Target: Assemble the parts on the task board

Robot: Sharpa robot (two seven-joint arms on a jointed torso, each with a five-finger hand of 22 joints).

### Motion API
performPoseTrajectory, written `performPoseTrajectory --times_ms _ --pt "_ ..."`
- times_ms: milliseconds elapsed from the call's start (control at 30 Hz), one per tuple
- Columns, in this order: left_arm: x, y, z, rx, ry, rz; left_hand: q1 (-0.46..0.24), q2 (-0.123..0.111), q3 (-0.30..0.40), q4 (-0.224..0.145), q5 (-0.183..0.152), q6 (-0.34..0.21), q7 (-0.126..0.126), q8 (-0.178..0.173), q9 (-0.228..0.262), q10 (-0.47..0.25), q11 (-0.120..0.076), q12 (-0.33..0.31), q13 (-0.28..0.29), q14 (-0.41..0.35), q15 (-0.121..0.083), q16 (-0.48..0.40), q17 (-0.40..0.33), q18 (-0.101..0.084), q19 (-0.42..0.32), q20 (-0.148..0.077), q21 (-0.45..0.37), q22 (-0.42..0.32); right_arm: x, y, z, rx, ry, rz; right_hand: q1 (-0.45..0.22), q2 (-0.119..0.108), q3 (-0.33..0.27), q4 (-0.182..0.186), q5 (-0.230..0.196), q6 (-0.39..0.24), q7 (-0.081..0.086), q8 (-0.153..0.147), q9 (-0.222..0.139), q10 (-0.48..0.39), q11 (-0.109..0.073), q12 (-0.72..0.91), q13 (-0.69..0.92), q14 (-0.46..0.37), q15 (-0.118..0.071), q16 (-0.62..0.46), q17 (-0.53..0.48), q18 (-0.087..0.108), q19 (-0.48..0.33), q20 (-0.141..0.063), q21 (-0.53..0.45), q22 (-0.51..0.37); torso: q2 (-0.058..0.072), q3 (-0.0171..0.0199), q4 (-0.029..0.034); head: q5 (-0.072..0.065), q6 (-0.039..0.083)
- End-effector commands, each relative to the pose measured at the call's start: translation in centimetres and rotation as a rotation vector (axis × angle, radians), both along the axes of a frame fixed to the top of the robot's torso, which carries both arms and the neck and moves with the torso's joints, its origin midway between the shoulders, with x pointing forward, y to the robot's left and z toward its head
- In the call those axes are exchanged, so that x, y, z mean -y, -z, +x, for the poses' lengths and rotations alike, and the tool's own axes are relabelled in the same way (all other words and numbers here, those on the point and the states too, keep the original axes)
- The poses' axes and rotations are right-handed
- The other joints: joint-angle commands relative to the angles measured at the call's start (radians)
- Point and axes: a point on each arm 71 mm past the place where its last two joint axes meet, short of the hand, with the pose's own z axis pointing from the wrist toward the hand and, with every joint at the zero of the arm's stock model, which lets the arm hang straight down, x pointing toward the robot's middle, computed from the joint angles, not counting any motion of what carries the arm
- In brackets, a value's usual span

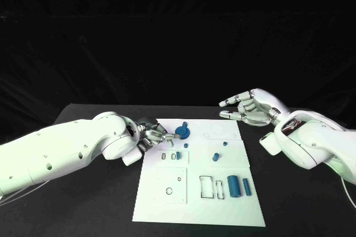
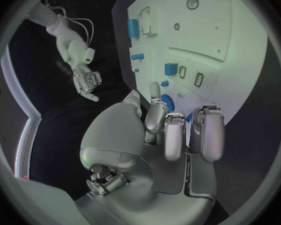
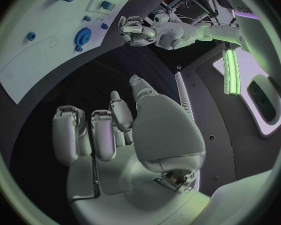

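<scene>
Left hand [image 1: 154, 134] hovers at the task board's [image 1: 167, 196] left edge, fingers spread and holding nothing, just beside the blue round part [image 1: 182, 129] lying there. We judge grasping it comes next; our right hand [image 1: 248, 109] waits open beyond the board's far right corner.

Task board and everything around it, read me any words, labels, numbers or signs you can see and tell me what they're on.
No text can be read.
The task board shows outlined shapes but no letters or numbers.
In the right wrist view, dark marks at the circle's rim on a white surface are too cut off and blurred to read.
</scene>
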Motion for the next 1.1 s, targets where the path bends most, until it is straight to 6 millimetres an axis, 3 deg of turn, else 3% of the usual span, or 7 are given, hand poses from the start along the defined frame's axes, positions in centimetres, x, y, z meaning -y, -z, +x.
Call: performPoseTrajectory --times_ms 33,133,333,1100 --pt "0.0 0.0 0.4 0.005 0.050 0.318 -0.017 0.008 -0.030 0.005 -0.010 -0.023 -0.008 0.057 0.062 0.011 -0.007 0.023 0.023 0.104 -0.007 0.003 0.263 -0.025 0.060 -0.011 0.022 0.161 0.0 0.1 0.1 -0.019 -0.003 0.024 0.009 0.002 -0.003 -0.006 0.004 -0.002 0.002 0.006 0.002 -0.004 -0.003 -0.001 -0.001 0.058 0.005 -0.007 0.058 0.016 -0.005 0.001 -0.006 0.052 -0.007 0.0021 -0.0004 0.004 -0.004" --pt "0.7 -0.2 0.7 0.006 0.058 0.361 -0.025 0.018 -0.053 0.004 -0.018 -0.050 -0.010 0.090 0.105 0.008 -0.011 0.024 0.025 0.104 -0.008 0.003 0.263 -0.030 0.072 -0.016 0.034 0.186 0.1 0.1 0.1 -0.022 0.002 0.019 0.009 0.002 -0.003 -0.006 0.005 -0.001 0.002 0.006 0.002 -0.004 -0.003 -0.001 -0.002 0.058 0.005 -0.007 0.057 0.016 -0.005 0.001 -0.006 0.051 -0.006 0.0015 -0.0012 0.006 -0.004" --pt "2.1 -0.3 1.3 0.014 0.093 0.450 -0.041 0.031 -0.088 0.006 -0.053 -0.082 -0.009 0.116 0.150 -0.001 -0.010 0.017 0.019 0.104 -0.010 0.003 0.263 -0.032 0.078 -0.017 0.038 0.196 0.1 0.3 0.3 -0.028 0.011 0.006 0.008 0.002 -0.005 -0.005 0.006 0.000 0.002 0.006 0.003 -0.003 -0.003 -0.001 -0.002 0.058 0.005 -0.008 0.056 0.016 -0.005 0.001 -0.007 0.051 -0.007 0.0021 -0.0019 0.009 -0.007" --pt "4.9 0.9 2.3 -0.019 0.163 0.525 -0.040 0.037 -0.096 0.005 -0.056 -0.089 -0.009 0.120 0.161 0.000 -0.010 0.020 0.023 0.104 -0.009 0.003 0.263 -0.035 0.084 -0.017 0.046 0.211 0.0 0.7 0.5 -0.033 0.021 -0.023 0.004 0.001 -0.011 -0.003 0.010 0.001 0.001 0.006 0.003 -0.003 -0.004 -0.003 -0.004 0.057 0.004 -0.011 0.052 0.017 -0.006 0.001 -0.008 0.049 -0.005 0.0008 -0.0019 0.010 -0.021"
